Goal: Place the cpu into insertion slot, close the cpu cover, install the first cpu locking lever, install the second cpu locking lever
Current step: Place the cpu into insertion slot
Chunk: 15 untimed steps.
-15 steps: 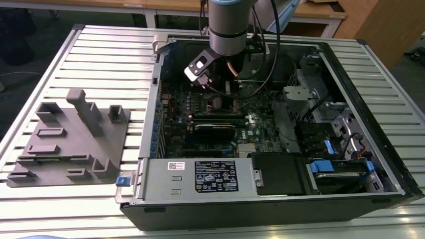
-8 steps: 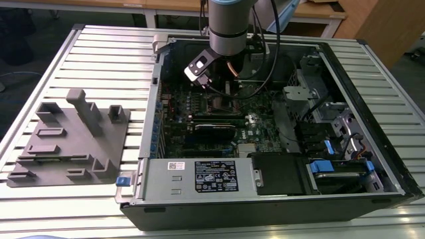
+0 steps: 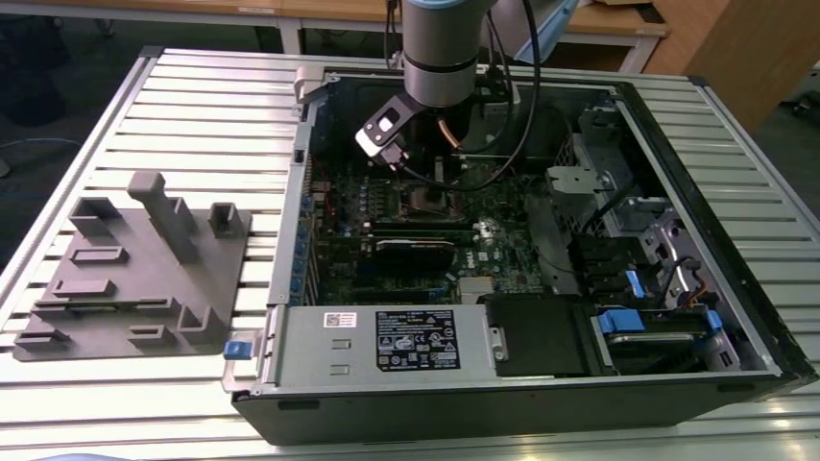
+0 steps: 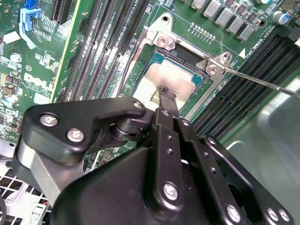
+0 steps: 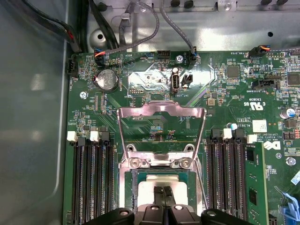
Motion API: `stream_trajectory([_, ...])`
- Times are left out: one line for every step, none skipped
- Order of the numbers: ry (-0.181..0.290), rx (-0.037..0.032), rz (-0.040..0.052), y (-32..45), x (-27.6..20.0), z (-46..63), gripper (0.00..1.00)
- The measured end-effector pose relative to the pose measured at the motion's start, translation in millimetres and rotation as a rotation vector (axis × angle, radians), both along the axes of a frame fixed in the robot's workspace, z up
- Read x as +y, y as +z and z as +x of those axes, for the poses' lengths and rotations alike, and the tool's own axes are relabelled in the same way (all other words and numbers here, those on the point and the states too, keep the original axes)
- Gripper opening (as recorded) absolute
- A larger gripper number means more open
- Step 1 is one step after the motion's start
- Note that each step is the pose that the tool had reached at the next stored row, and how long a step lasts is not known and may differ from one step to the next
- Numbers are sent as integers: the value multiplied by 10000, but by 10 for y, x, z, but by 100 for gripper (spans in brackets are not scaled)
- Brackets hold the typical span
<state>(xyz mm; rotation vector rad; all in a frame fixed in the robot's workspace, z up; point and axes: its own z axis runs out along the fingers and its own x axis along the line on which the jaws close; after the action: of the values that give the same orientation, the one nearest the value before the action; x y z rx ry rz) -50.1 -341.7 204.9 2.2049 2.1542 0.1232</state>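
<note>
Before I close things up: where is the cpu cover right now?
In the first wrist view the cpu cover is swung open over the green board, hinged just beyond the chip, between the memory slots.

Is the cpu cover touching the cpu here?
Apart. In the first wrist view the cpu cover is swung open, clear of the cpu, whose top lies bare.

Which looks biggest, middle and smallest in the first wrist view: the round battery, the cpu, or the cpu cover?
1. cpu cover, the open frame.
2. cpu, though the gripper hides part of it.
3. round battery, clearly smallest.
</note>
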Motion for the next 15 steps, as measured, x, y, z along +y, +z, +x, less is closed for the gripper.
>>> stream_trajectory([0,0,0,0,0,0,11])
stream_trajectory([0,0,0,0,0,0,11])
stream_trajectory([0,-1,0,1,0,0,11])
stream_trajectory([-1,0,0,2,0,0,11])
stream_trajectory([0,0,0,2,0,0,11])
stream_trajectory([0,0,0,2,0,0,11])
stream_trajectory([0,0,0,2,0,-2,11])
stream_trajectory([0,0,-1,2,0,-6,11])
stream_trajectory([0,0,-2,2,0,-10,11])
stream_trajectory([0,-1,0,-1,0,-14,11])
stream_trajectory([0,-1,1,-2,0,-20,11])
stream_trajectory([0,-1,0,-4,0,-25,11])
stream_trajectory([0,-1,0,-5,0,-30,11])
stream_trajectory([-1,-1,1,-6,0,-35,11])
stream_trajectory([-1,-1,1,-7,0,-39,11])
